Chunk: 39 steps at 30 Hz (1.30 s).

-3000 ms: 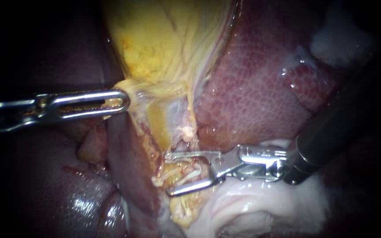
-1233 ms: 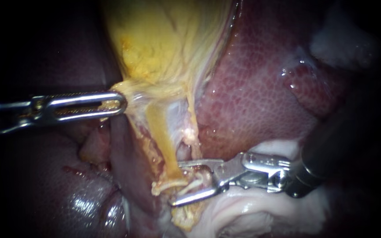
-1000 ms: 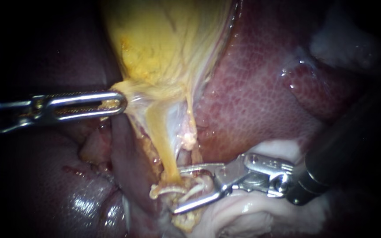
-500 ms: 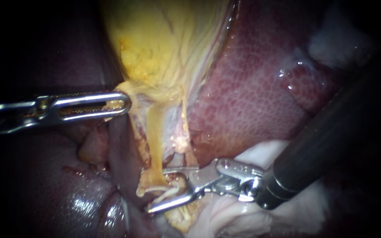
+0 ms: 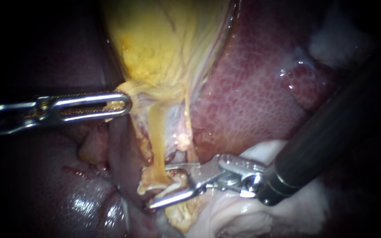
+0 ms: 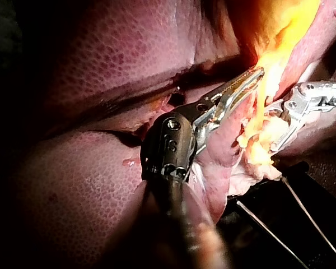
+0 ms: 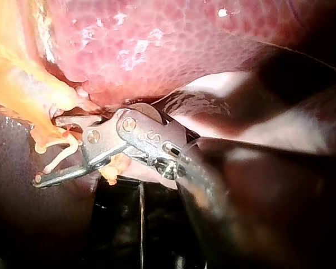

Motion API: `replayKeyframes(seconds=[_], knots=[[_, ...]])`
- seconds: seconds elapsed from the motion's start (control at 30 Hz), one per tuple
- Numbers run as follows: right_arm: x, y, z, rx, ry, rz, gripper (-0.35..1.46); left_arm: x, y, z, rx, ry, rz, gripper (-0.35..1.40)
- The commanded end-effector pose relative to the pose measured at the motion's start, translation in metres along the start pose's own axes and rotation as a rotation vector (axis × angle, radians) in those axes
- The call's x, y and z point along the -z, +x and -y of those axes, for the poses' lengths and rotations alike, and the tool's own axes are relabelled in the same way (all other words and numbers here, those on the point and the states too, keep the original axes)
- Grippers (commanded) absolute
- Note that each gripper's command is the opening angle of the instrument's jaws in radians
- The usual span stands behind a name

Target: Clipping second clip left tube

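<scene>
The right instrument (image 5: 148, 187) had slid toward 9 o'clock; its wide-open end effector now straddled the left tube (image 5: 154, 143), at 6 o'clock of the gallbladder (image 5: 164, 44), probably ready to clip. The left instrument (image 5: 124, 104) held the gallbladder.

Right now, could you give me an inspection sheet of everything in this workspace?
Surface: dark base under the tissue.
Job's things: thin yellow left tube hanging from the yellow gallbladder; no clip made out on it.
Clutter: pale white tissue; mottled red liver.
Pincers: left instrument, a slotted steel pincer, jaws shut on the gallbladder's lower end; right instrument, jaws open, the tube's lower end between them.
Cables: two thin pale lines across the base; kind unclear.
Surroundings: dark, nothing seen.
</scene>
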Motion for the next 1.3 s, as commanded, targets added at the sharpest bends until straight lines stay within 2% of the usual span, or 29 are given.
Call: replayKeyframes(seconds=[0.03, 0.13, 0.23, 0.33, 0.57, 0.83, 0.87, 0.9, 0.93, 0.97, 1.0, 1.3], knots=[[0.0002, 0.0004, 0.0001, 0.003, -0.002, -0.011, 0.56, 0.0, 0.0, 0.0, -0.001, 0.0, 0.0, -0.35], [0.0001, 0.0008, 0.0002, 0.001, 0.0, -0.018, 0.56, -0.0001, -0.0001, 0.0, -0.001, 0.003, -0.001, -0.35], [-0.0007, 0.0002, 0.0001, 0.006, -0.002, -0.017, 0.58, -0.0001, -0.0001, 0.0001, 0.0, 0.003, -0.001, -0.35], [-0.002, -0.0011, -0.0002, 0.015, -0.007, -0.014, 0.58, -0.0001, -0.0001, 0.0001, 0.0, 0.003, -0.001, -0.35], [-0.004, -0.0041, -0.0003, 0.018, 0.028, 0.005, 0.58, -0.0001, -0.0001, 0.0, -0.001, 0.004, -0.001, -0.35], [-0.0039, -0.0041, -0.0005, 0.018, 0.028, 0.005, 0.56, -0.0001, -0.0001, -0.0001, -0.001, 0.004, -0.001, -0.35], [-0.0038, -0.0042, -0.0005, 0.018, 0.03, 0.003, 0.51, -0.0001, -0.0001, -0.0001, -0.001, 0.004, -0.001, -0.35], [-0.0035, -0.0042, -0.0003, 0.012, 0.041, 0.009, 0.36, -0.0001, -0.0001, -0.0001, -0.001, 0.004, -0.001, -0.35], [-0.0032, -0.0043, -0.0002, -0.001, 0.064, 0.031, 0.15, -0.0001, -0.0001, -0.0001, -0.001, 0.004, -0.001, -0.35], [-0.0029, -0.0043, 0.0, -0.011, 0.076, 0.081, -0.13, -0.0001, -0.0001, -0.0001, -0.001, 0.004, -0.001, -0.35], [-0.0029, -0.0042, 0.0, -0.011, 0.059, 0.101, -0.34, -0.0001, -0.0001, -0.0001, -0.001, 0.004, -0.001, -0.35], [-0.0027, -0.0046, -0.0004, -0.007, 0.061, 0.102, -0.35, 0.0, -0.0001, -0.0001, -0.001, 0.004, -0.001, -0.35]])
